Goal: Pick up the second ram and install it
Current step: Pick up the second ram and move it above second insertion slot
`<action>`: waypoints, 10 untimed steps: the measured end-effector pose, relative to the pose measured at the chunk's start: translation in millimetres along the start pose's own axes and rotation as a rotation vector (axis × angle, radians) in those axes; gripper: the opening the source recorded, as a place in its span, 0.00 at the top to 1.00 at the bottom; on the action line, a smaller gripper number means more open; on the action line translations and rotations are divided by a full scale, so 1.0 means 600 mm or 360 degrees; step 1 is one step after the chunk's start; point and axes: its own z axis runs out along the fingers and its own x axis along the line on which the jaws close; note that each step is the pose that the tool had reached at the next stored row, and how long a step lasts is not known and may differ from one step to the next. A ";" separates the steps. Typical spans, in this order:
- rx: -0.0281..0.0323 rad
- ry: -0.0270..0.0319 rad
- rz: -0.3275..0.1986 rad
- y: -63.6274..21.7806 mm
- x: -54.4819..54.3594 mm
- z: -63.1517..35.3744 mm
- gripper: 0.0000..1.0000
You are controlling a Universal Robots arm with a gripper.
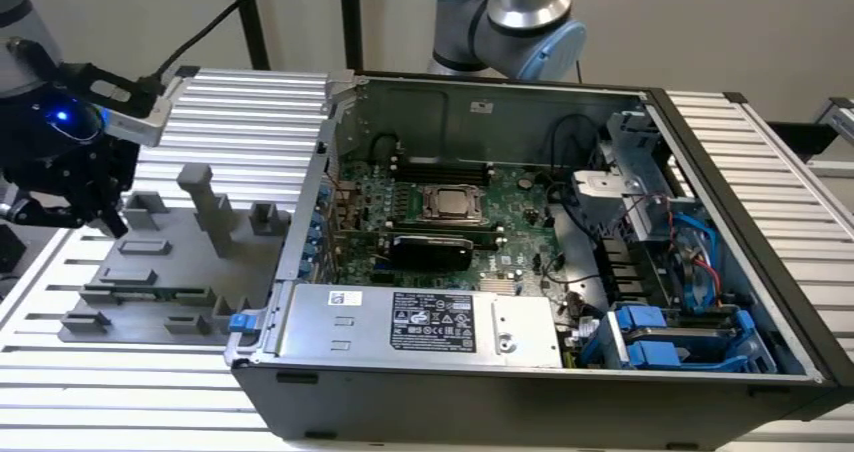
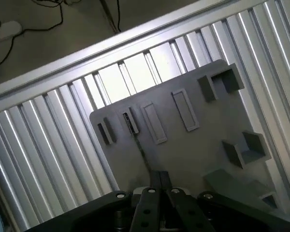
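Ribbed metal worktop (image 1: 134,412) carries a grey tray (image 1: 247,272) of holders just beside an open computer case (image 1: 534,402). The second ram (image 1: 147,294), a narrow green stick, lies in a holder on the tray's near side, outside the case. The black pincer (image 1: 104,222) hangs above the tray toward the exterior view's left. It is clenched, with nothing in it.
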 end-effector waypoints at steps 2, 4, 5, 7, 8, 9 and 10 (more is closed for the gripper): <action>0.00002 0.00012 -0.0058 0.000 0.000 0.003 1.00; 0.00001 0.00027 -0.0117 0.000 0.000 0.005 1.00; 0.00003 0.00034 -0.0146 0.000 0.000 0.006 1.00; 0.00003 0.00046 -0.0203 0.000 0.000 0.008 1.00; 0.00004 0.00053 -0.0232 0.000 0.000 0.010 1.00; 0.00004 0.00060 -0.0260 0.000 0.000 0.011 1.00; 0.00005 0.00066 -0.0291 0.000 0.000 0.012 1.00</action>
